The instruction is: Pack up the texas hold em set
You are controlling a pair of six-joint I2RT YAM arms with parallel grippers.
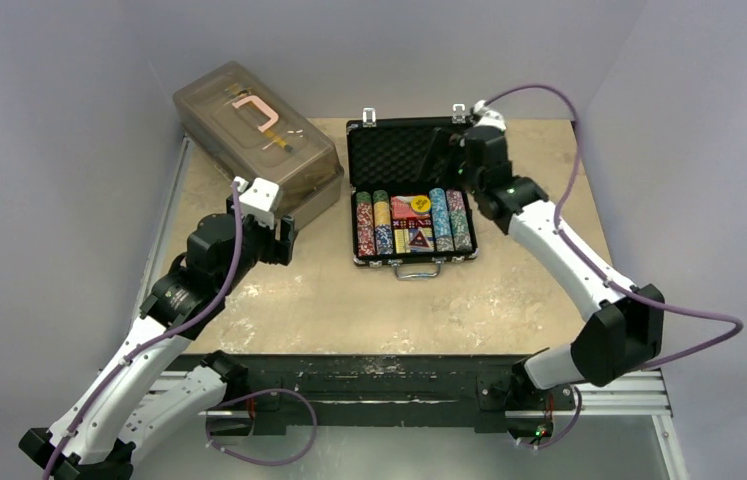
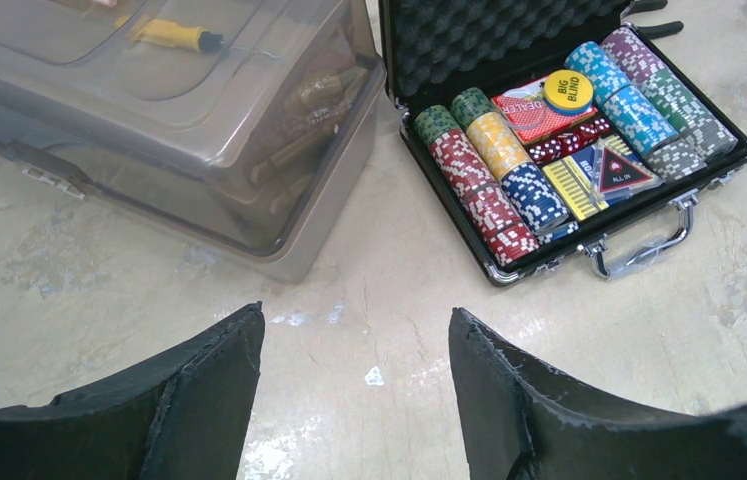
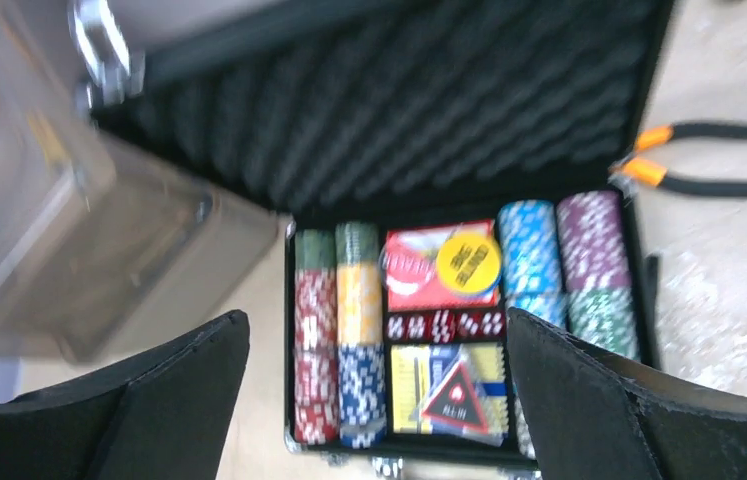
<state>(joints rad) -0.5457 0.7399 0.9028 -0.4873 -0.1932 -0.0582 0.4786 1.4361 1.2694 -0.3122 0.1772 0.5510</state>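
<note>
R gripper (image 3: 376,318) jaws spread wide, nothing between them. It hangs over the right part of the briefcase (image 1: 353,200), close in front of the raised lid (image 1: 394,160). Can't tell if a finger touches the foam.

Briefcase sits open on the table (image 1: 349,310), long axis running left-right, hinge on the far side, handle (image 1: 417,270) on the near side. Lid stands up w/ latches (image 1: 370,117) at its top edge. Tray looks full: chips (image 1: 364,225) in rows at both ends, cards, dice and a yellow disc (image 3: 468,262) in the middle. Nothing of the set seen loose outside the case.

L gripper (image 2: 354,320) approx half open, empty, well apart to the left of the briefcase and nearer its handle side. So R arm is the closer one by far.

Plastic box (image 1: 249,140) just left of the briefcase. Pliers (image 3: 694,160) on the table beyond its right end.

Judgement: packing looks done bar closing. Next move prob. tips the lid over from the far side down toward the handle, then the latches. R arm is best placed for that.
</note>
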